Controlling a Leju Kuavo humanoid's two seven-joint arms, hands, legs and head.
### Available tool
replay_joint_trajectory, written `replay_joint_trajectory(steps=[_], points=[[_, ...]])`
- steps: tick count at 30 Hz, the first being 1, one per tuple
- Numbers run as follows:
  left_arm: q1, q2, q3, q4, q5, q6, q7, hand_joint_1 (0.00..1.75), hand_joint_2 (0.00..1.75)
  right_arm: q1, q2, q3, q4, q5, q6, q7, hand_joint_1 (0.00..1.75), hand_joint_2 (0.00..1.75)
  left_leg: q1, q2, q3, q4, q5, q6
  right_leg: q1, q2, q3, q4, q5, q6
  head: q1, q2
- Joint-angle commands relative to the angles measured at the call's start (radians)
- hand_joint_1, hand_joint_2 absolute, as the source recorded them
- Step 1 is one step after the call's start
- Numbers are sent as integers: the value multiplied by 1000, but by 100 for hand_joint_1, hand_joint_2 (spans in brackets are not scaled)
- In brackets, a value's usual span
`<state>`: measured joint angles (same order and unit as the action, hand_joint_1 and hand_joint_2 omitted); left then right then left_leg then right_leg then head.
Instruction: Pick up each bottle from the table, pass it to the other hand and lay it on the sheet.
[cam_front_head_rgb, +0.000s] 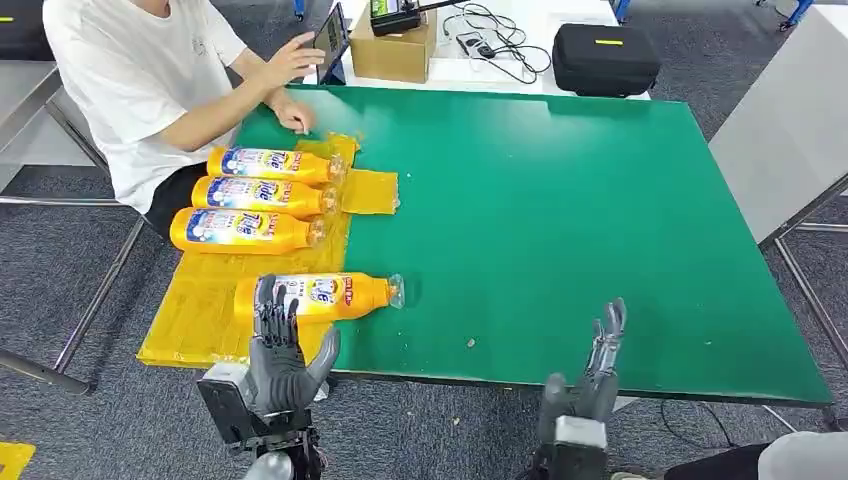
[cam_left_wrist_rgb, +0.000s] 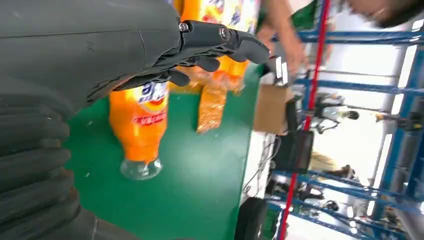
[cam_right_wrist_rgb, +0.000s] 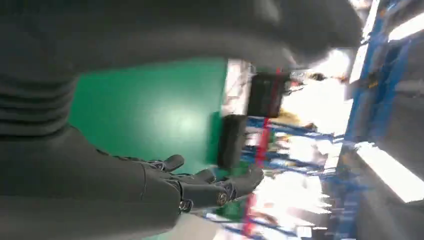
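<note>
Several orange bottles with blue-and-white labels lie on a yellow sheet (cam_front_head_rgb: 190, 310) at the left of the green table (cam_front_head_rgb: 580, 200). Three lie in a row: far bottle (cam_front_head_rgb: 275, 163), middle bottle (cam_front_head_rgb: 265, 194), near bottle (cam_front_head_rgb: 245, 230). A fourth bottle (cam_front_head_rgb: 320, 295) (cam_left_wrist_rgb: 140, 125) lies closest to me, its clear cap over the green top. My left hand (cam_front_head_rgb: 280, 350) (cam_left_wrist_rgb: 200, 45) hovers just before that bottle, fingers spread, holding nothing. My right hand (cam_front_head_rgb: 595, 375) (cam_right_wrist_rgb: 200, 187) is raised at the table's front edge, fingers straight and apart, empty.
A person in a white shirt (cam_front_head_rgb: 130, 70) sits at the far left corner, hands near the sheet's far end. A cardboard box (cam_front_head_rgb: 395, 45), cables and a black case (cam_front_head_rgb: 605, 58) lie on the white table behind. A small yellow piece (cam_front_head_rgb: 370, 190) lies beside the sheet.
</note>
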<state>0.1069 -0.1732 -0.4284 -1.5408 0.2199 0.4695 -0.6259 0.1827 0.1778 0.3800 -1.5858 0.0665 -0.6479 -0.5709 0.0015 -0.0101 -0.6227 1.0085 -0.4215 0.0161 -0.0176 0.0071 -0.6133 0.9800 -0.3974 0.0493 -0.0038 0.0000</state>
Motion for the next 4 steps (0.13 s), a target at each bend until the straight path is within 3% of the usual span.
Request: replay_joint_trajectory(steps=[1,4], points=[[9,36,-2,8,10,-77,-6,0,175,-26,-61,8,27,-29,61,45,0,0,1,2,7,-1,-2,-1,1,0,7,-2,-2,-2,0,0],[5,33,-1,9,10,-76,-6,0,175,-25,-61,7,27,-29,61,43,0,0,0,0,3,-1,-1,0,0,0,3,-1,-1,-1,0,0]])
